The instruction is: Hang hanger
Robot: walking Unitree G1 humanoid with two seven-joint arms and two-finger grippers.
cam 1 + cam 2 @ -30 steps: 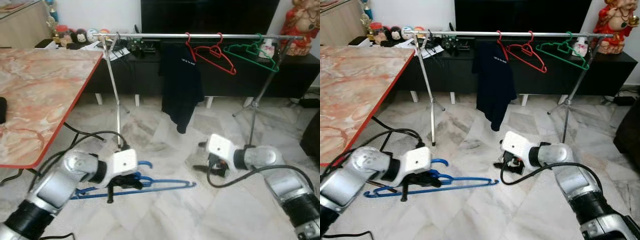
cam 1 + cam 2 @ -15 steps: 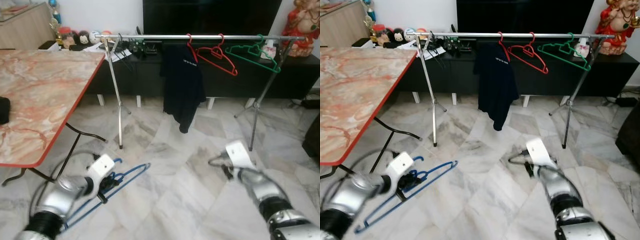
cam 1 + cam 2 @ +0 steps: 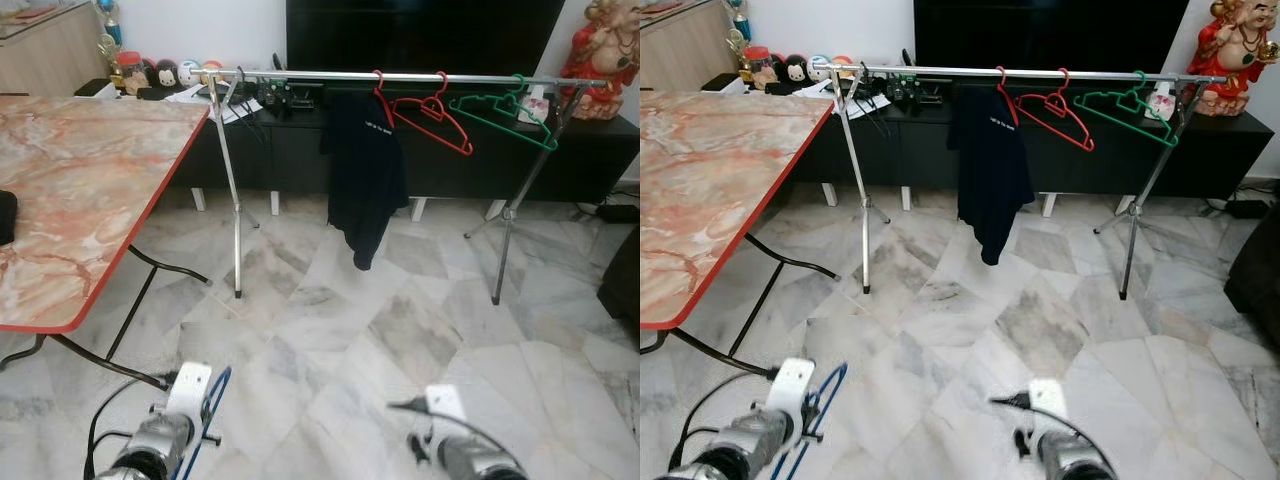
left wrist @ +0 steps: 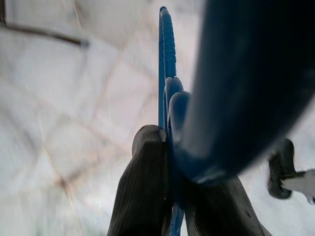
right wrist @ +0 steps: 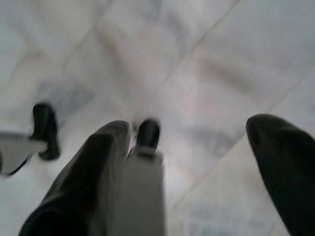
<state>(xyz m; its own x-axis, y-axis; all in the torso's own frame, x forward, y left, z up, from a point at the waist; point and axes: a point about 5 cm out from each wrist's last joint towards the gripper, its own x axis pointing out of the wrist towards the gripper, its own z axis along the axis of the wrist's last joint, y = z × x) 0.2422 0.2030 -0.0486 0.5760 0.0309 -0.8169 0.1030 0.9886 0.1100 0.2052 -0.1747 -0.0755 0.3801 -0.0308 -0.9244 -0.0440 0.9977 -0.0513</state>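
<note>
**Blue hanger low, rail high and far**

The blue hanger [image 3: 208,415] sits clamped in the left jaws [image 4: 172,196], down near the floor, its long side running along them. The rail [image 3: 400,76] is up ahead, well apart. The right jaws [image 5: 197,172] are apart, holding nothing.

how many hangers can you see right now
4. A red hanger and a green hanger hang bare on the rail. Another red one carries the black shirt. The blue hanger is clamped in the left end effector. More may be hidden.
</note>
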